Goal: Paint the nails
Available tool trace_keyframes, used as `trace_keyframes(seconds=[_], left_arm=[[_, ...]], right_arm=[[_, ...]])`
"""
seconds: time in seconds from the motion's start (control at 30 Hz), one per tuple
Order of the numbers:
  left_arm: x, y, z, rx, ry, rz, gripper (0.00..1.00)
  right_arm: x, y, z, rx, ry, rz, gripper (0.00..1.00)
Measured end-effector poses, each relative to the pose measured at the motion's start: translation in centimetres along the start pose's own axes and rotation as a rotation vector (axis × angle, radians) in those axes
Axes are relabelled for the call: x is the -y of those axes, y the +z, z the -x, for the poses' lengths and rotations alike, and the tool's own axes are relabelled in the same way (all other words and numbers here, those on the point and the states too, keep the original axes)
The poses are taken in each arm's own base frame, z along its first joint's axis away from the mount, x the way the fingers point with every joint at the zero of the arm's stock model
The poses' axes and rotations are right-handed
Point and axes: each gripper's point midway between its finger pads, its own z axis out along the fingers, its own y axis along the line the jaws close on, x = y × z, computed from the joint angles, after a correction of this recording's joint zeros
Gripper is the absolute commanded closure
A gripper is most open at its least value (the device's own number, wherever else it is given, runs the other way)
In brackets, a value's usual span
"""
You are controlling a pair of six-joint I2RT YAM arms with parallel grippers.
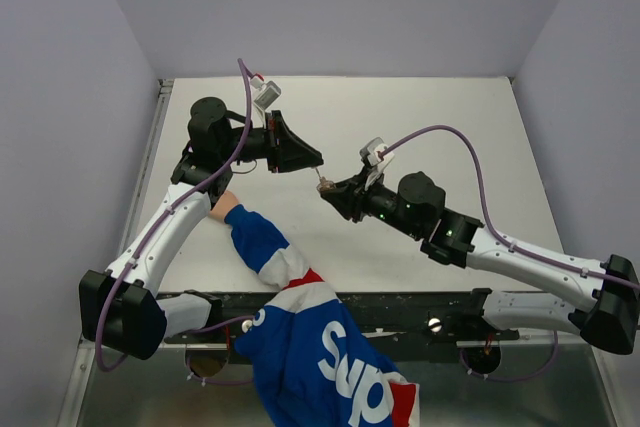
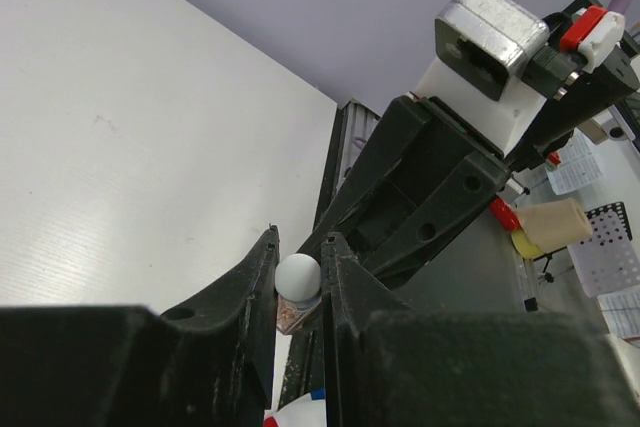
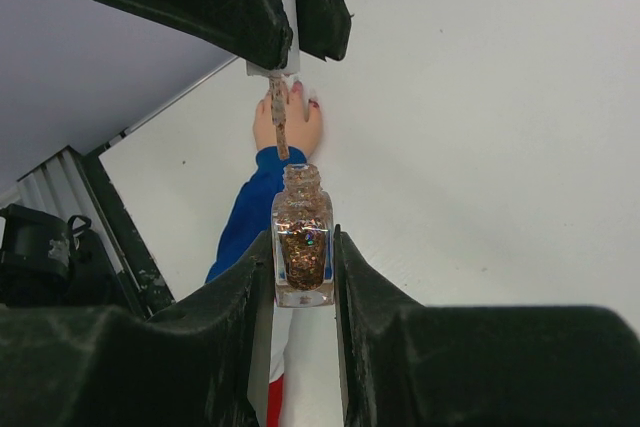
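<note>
— Two things: what's held, what's risky?
— Left claw [image 2: 298, 267] pinches the brush cap [image 2: 297, 274] and right claw [image 3: 303, 247] clamps the bottle [image 3: 302, 252]. The nails [image 3: 298, 88] lie near the tabletop's [image 1: 430, 117] left edge, partly under the left arm [image 1: 170, 222]. Swinging over there, the loaded brush [image 3: 278, 122] may drip on skin or sleeve [image 1: 262, 237].

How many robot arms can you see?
2. The left arm on the left holds the brush cap; the right arm on the right holds the glitter polish bottle.
</note>
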Motion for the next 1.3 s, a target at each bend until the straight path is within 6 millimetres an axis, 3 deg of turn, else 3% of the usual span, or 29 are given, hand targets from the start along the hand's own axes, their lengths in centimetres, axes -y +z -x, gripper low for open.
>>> trace_keyframes(seconds=[0.3, 0.73, 1.3], left_arm=[[0.3, 0.1, 0.2, 0.005, 0.002, -0.009, 1.0], [-0.1, 0.1, 0.2, 0.012, 0.001, 0.01, 1.0], [-0.1, 0.2, 0.3, 0.012, -0.003, 0.01, 1.0]], right_arm=[[0.1, 0.2, -0.6, -0.019, -0.001, -0.004, 0.99], [-0.1, -0.3, 0.4, 0.012, 0.001, 0.002, 0.99], [0.0, -0.2, 0.2, 0.006, 0.0, 0.001, 0.99]])
